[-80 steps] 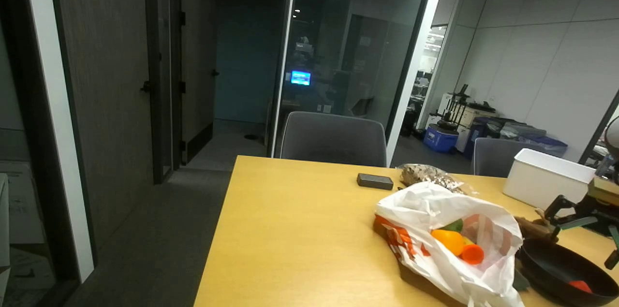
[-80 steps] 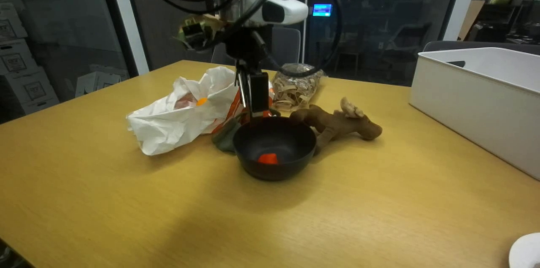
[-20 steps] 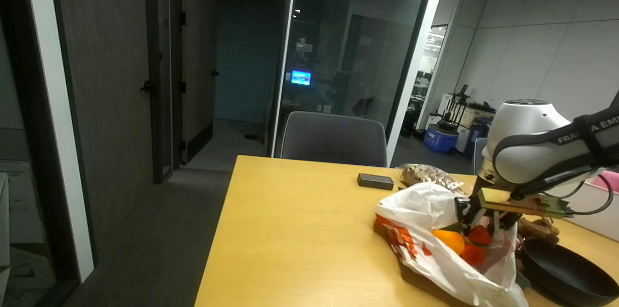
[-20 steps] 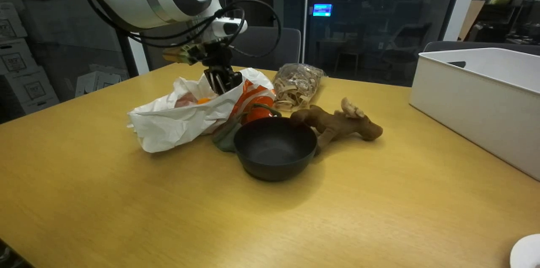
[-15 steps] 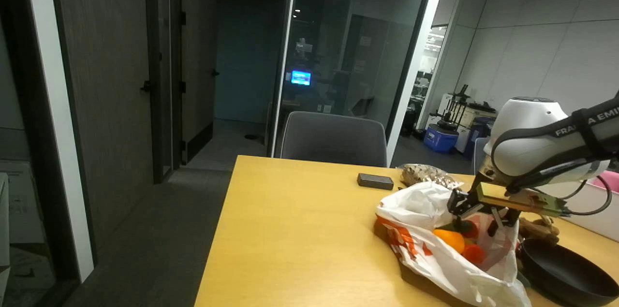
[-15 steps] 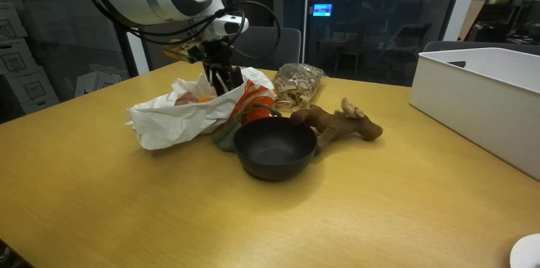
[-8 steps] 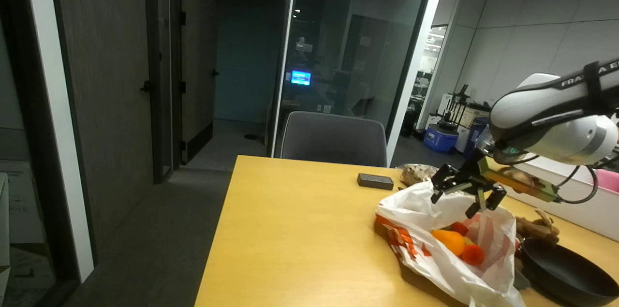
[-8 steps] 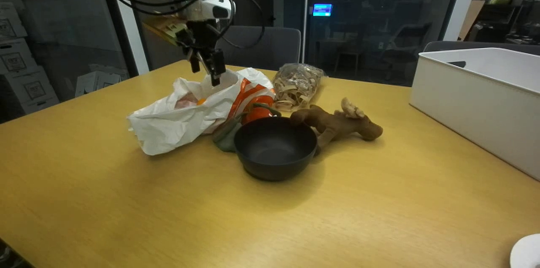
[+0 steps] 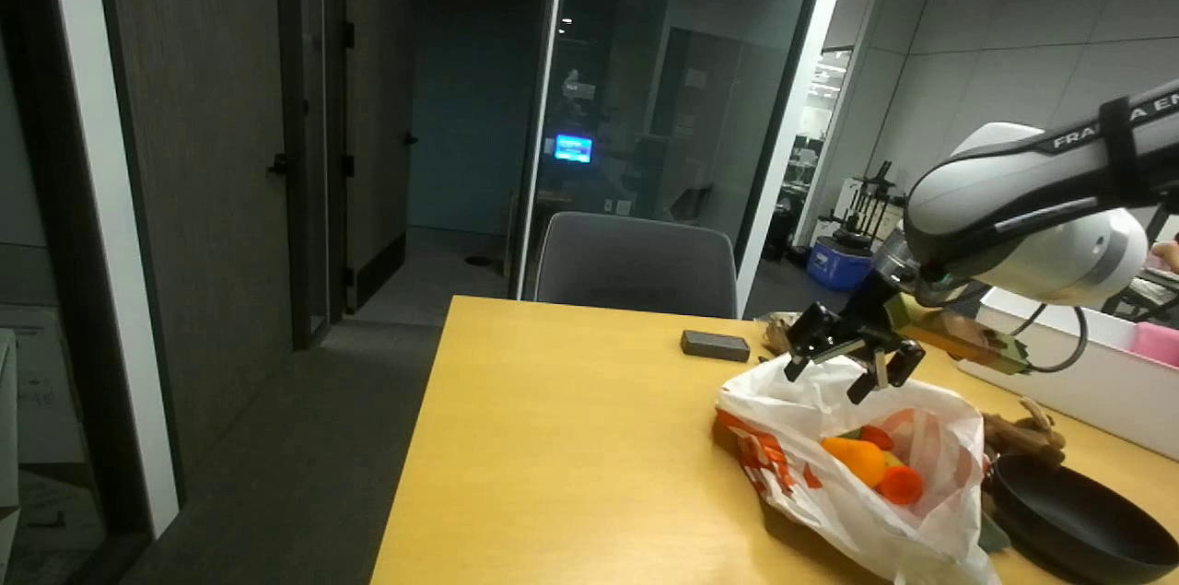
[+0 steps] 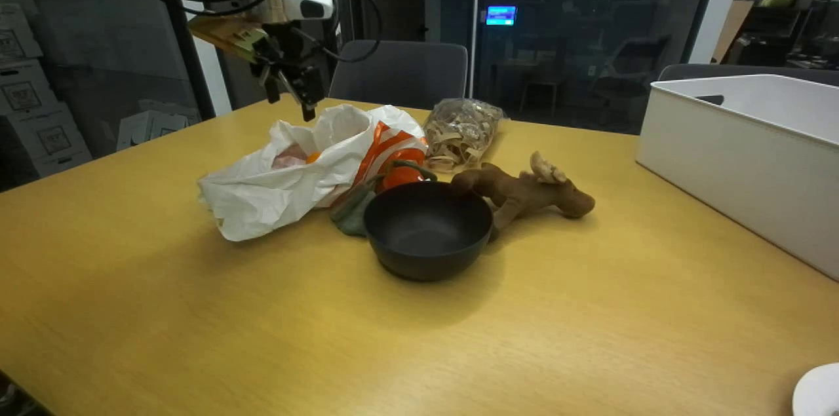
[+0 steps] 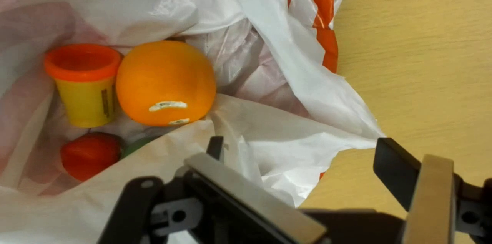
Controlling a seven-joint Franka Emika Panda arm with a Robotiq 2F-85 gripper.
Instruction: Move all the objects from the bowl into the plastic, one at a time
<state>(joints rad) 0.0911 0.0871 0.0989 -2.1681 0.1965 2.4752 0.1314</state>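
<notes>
The tool [image 11: 300, 151] is spread wide and grips nothing; it hangs over the edge of the plastic bag [image 10: 262, 200] with its fingers [image 11: 396, 173] well apart, and no contact with the bag can be made out. The bag sits slumped on the tabletop [image 10: 328, 350], mouth gaping, near the black bowl [image 10: 426, 264]. Inside the bag lie a round orange item [image 11: 166, 82], a yellow tub [image 11: 86, 100] with a red-orange top, a red item [image 11: 91, 155] and, partly covered by a fold of the bag, a green item [image 11: 136, 146]. In both exterior views the visible interior of the bowl shows no object, though its near side is hidden. On that evidence the transfer is judged complete or close to it, and the step in hand is taken to be drawing the tool clear of the bag. Recommended practice: lift straight up before any sideways travel, since the loose rim could catch on a fingertip and drag the bag. The fingers should not be brought together until well above the rim, or they may pinch it. Pace should be slow at first, watching for any tug. The bowl's hidden side should be checked before sign-off.
</notes>
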